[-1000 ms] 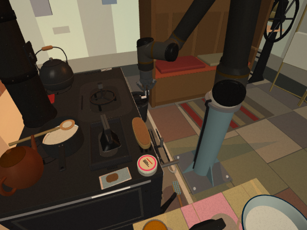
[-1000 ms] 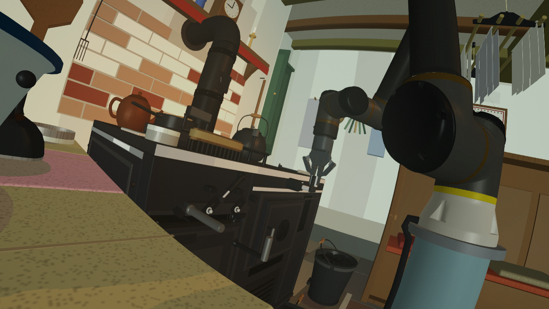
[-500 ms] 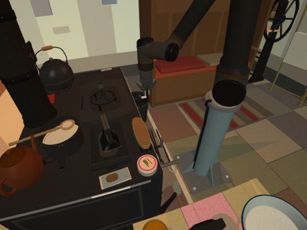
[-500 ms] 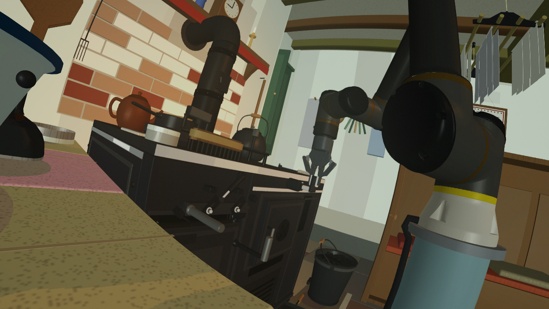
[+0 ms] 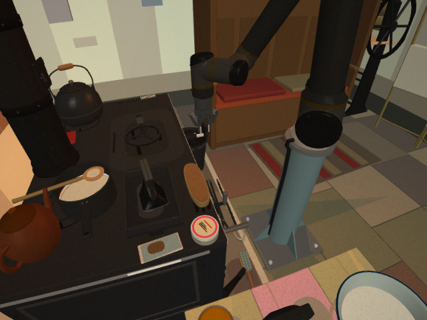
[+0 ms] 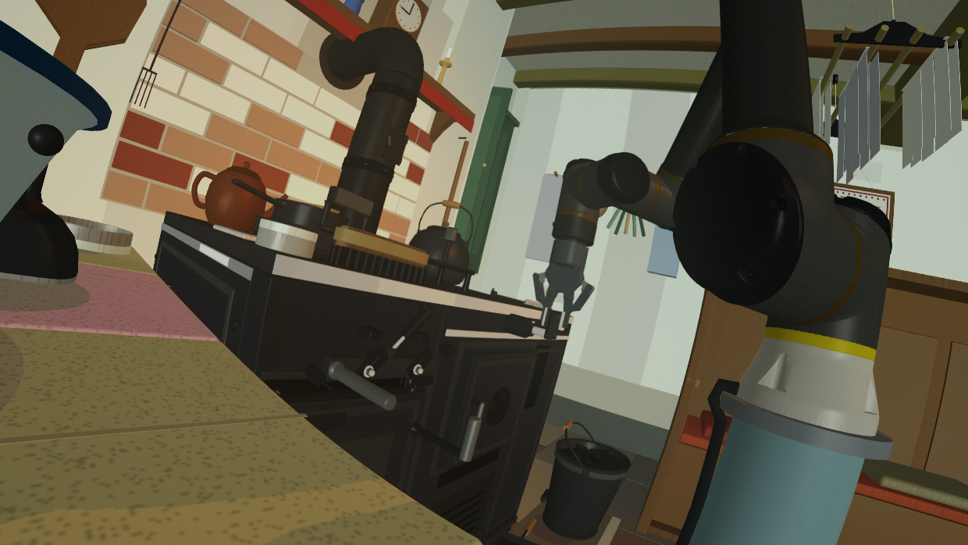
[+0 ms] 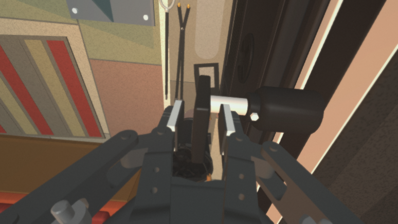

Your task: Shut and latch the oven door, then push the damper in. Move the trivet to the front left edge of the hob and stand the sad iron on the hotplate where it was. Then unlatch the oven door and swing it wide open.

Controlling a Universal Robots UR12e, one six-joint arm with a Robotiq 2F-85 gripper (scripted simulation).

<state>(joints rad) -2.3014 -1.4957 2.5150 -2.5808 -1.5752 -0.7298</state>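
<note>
The damper (image 7: 202,111) is partly hidden by my fingers: a dark flat handle on a short pale rod (image 7: 231,105) that runs into a black socket (image 7: 284,108) on the range's front, near its top edge. My gripper (image 7: 201,117) (image 5: 202,128) (image 6: 559,318) straddles the handle from above and is open, holding nothing. The oven door (image 6: 498,406) is shut, its latch handle (image 6: 472,431) pointing down. The trivet (image 5: 142,135) stands on the rear hotplate. The sad iron (image 5: 151,193) rests on the front plate of the hob.
A coal bucket (image 6: 584,484) stands on the floor below my gripper. On the hob are a black kettle (image 5: 77,101), a pan with a wooden spoon (image 5: 84,187), a brush (image 5: 196,184), a round tin (image 5: 205,229) and a red teapot (image 5: 26,234). The robot's pedestal (image 5: 293,203) stands right of the range.
</note>
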